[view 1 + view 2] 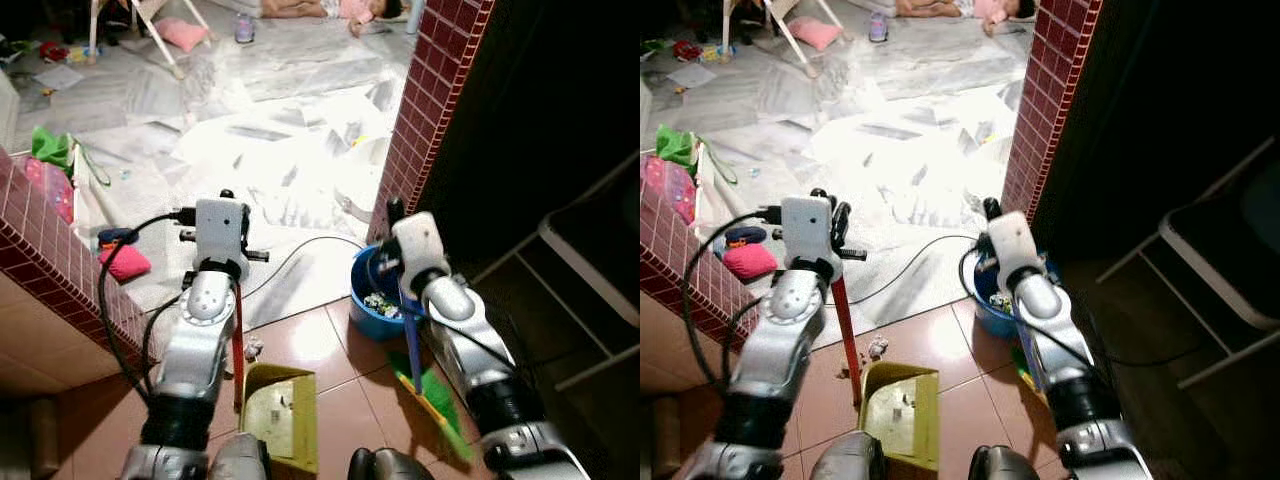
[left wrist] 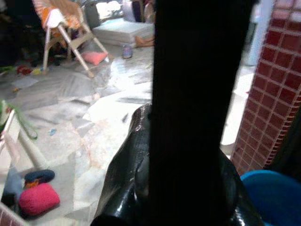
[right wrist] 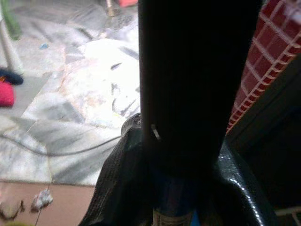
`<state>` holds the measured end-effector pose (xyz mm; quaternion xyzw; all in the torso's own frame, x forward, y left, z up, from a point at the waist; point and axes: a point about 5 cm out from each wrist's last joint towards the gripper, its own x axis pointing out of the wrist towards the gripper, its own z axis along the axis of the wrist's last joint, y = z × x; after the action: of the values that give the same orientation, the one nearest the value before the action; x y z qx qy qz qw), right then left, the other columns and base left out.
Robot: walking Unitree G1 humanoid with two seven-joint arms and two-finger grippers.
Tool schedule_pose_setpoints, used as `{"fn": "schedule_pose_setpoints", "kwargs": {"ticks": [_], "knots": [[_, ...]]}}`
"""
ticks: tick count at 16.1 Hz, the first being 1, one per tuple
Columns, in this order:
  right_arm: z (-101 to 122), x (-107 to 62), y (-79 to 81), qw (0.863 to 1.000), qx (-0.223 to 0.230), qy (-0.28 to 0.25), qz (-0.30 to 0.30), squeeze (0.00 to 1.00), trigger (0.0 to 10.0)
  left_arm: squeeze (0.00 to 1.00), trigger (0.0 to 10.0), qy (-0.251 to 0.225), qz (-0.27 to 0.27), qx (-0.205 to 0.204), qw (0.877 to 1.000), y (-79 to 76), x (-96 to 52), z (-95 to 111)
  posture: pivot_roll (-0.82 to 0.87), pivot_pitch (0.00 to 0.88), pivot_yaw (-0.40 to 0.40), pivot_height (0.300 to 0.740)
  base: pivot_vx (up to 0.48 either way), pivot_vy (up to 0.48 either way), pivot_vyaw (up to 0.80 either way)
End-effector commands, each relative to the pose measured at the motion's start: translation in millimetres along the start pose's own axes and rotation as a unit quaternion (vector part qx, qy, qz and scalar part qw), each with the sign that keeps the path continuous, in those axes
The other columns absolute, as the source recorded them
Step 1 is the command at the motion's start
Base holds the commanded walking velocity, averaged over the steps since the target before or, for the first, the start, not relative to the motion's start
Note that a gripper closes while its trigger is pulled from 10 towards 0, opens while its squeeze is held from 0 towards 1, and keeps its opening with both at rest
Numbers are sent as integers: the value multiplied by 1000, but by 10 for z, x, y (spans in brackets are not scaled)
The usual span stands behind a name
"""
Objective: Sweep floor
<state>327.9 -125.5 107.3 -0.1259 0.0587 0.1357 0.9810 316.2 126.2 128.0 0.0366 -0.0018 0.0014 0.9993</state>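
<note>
Floor (image 1: 300, 345) of reddish tiles in the foreground, meeting pale marble beyond; small debris (image 1: 877, 348) lies just ahead of the yellow dustpan (image 1: 280, 412), which already holds a few crumbs. To sweep well, I judge the pan lip should stay flat on the tile while the broom draws the scraps toward it in short strokes, clear of the black cable (image 1: 300, 255). Left claw (image 1: 233, 262) is clenched on the dustpan's red handle (image 1: 845, 330); right claw (image 1: 400, 275) is clenched on the blue shaft of the green-bristled broom (image 1: 435, 400), which stands just beside a blue bucket (image 1: 368, 310) at the foot of a red brick pillar (image 1: 425, 110); a person lies on the far floor.
</note>
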Motion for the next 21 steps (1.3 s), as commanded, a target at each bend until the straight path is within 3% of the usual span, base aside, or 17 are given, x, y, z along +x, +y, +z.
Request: {"fn": "schedule_pose_setpoints", "kwargs": {"ticks": [1,3,6,11,13,14,15,16,18,21], "knots": [[57,36,37,1000,18,-5,0,0,10000,0,10000,-6,11,-4,1000,6,43,-6,-24,102,-14,740,0,0,0],[117,59,74,1000,22,-14,-1,0,10000,0,10000,-21,-7,-35,999,-61,89,-18,-36,103,-14,740,0,0,0],[155,53,93,999,33,-22,-10,0,10000,0,10000,-45,2,-19,999,-130,207,-45,-60,107,-10,740,0,0,0],[94,29,37,996,71,3,-51,0,10000,0,10000,-38,8,-17,999,-288,302,-93,-83,117,-4,740,0,0,0],[108,40,24,993,105,6,-57,0,10000,0,10000,-42,9,-17,999,-331,306,-115,-92,118,-3,740,0,0,0],[200,75,54,983,177,-5,-45,0,10000,0,10000,-50,11,-18,999,-376,297,-153,-96,115,-4,740,0,0,0],[256,86,66,979,201,-16,-39,0,10000,0,10000,-53,15,-20,998,-380,295,-160,-97,113,-6,740,0,0,0],[338,101,82,965,260,-29,-28,0,10000,0,10000,-52,21,-16,998,-378,295,-173,-95,111,-6,740,0,0,0],[406,103,116,951,305,-40,-4,0,10000,0,10000,-51,26,-17,998,-375,302,-181,-97,107,-7,740,0,0,0],[517,77,104,942,328,-69,25,0,10000,0,10000,-53,34,-27,998,-366,320,-183,-101,102,-9,740,0,0,0]]}}
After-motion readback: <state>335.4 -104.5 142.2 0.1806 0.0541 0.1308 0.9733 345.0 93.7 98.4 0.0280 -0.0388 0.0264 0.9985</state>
